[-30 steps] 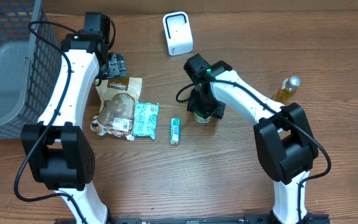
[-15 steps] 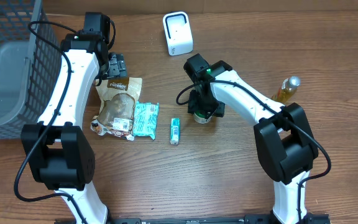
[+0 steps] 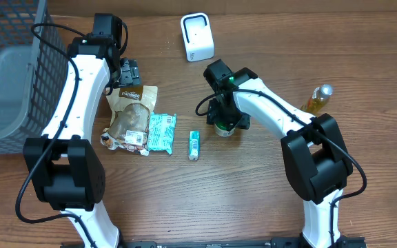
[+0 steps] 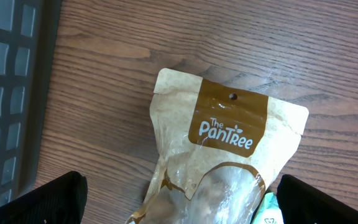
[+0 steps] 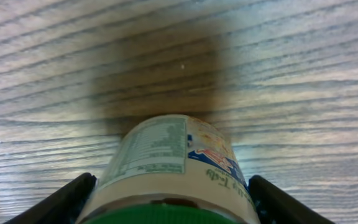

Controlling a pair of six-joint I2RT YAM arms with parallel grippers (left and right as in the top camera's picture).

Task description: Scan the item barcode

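right fingers [image 5: 67, 199] flanking a green-lidded labelled jar [image 5: 166, 149], gripping or merely beside it: cannot tell. jar upright on the wooden table [image 3: 253, 200], near the white barcode scanner [image 3: 197, 36]. left fingers [image 4: 48, 202] spread wide, empty, above a brown pantree pouch [image 4: 229, 130].

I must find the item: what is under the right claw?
A green-topped container on the table, between the fingers of the right claw. Overhead, the claw covers most of it.
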